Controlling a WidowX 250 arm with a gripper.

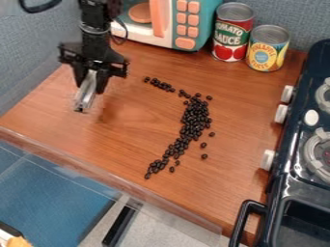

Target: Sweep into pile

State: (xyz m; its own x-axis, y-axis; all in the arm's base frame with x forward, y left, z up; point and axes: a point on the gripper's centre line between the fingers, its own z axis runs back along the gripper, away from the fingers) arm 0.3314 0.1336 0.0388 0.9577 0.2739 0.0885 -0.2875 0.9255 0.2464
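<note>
You have the brown wooden counter (97,137) running at a slant under the whole scene. The dark toy stove (293,181) walls off its right side, with pale knobs (281,114) facing the counter and a black handle (238,224) jutting out near the bottom. At the back, the teal and white toy microwave (203,23) blocks your way beyond the upper end of the beans. Just to its right you have the red can (232,36), and close beside that the shorter yellow can (267,50), both upright and short of the stove.

Your gripper (89,89) hangs over the upper left of the counter, left of the beans and well apart from them. Its fingers are pressed in on a pale, shiny strip (84,100), which slants down to the left; you cannot tell whether its tip touches the wood.

Your dark beans (195,118) lie in a bent band around the middle of the counter: a thin line at the upper left, the thickest cluster right of centre, then a tail down to the lower left. A few sit singly just off its right side.
</note>
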